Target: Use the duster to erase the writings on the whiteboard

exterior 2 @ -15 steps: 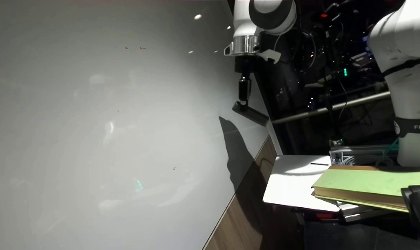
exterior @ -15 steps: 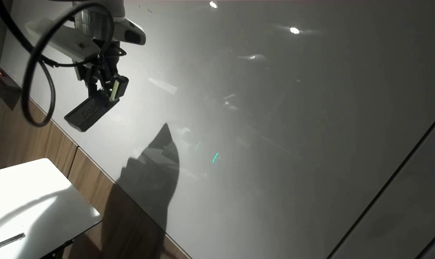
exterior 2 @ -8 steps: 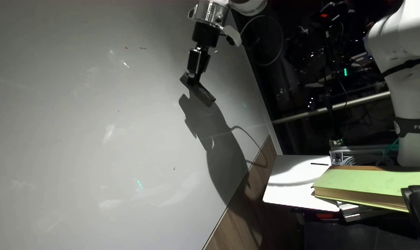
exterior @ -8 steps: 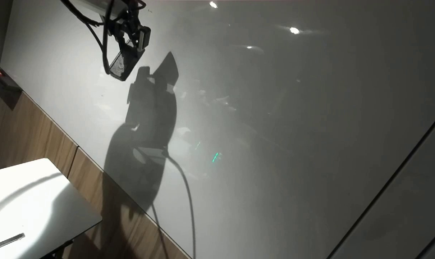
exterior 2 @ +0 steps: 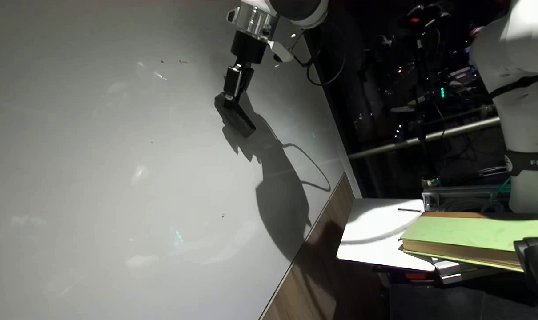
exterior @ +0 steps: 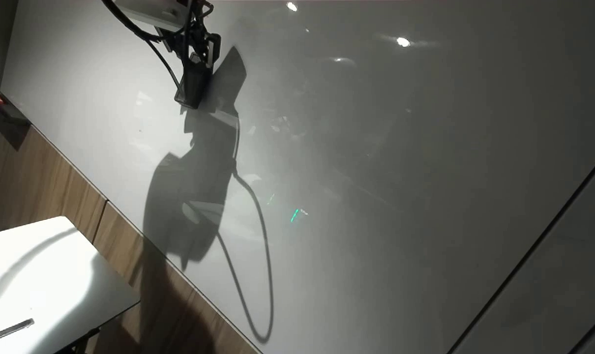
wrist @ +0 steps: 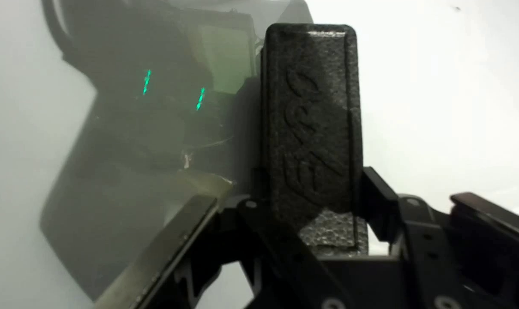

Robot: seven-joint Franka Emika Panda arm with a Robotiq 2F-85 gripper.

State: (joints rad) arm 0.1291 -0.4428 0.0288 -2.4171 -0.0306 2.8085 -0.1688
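Dark grey and block-shaped, the duster [wrist: 313,107] fills the middle of the wrist view, its embossed face toward the camera. My gripper [wrist: 317,193] is shut on its long sides near the lower end. In both exterior views the duster [exterior: 193,88] [exterior 2: 238,119] hangs tilted in front of the large grey-white whiteboard [exterior: 376,221] [exterior 2: 95,191], close to its own shadow. Whether it touches the board, I cannot tell. Tiny reddish marks [exterior 2: 183,62], up and left of the gripper in an exterior view, are all I can make out of the writings; no whole letters are readable.
Wood panelling [exterior: 125,231] borders the board's lower edge. A white tabletop [exterior 2: 380,231] stands near it, with a thick green book [exterior 2: 478,229] at its side. A dark box [exterior: 5,108] is fixed by the board's corner. The arm's cable [exterior: 130,24] loops beside the gripper.
With the duster in its grip, my gripper has moved away from the board's side edge, inward and upward across the board. The duster now sits closer to its shadow.
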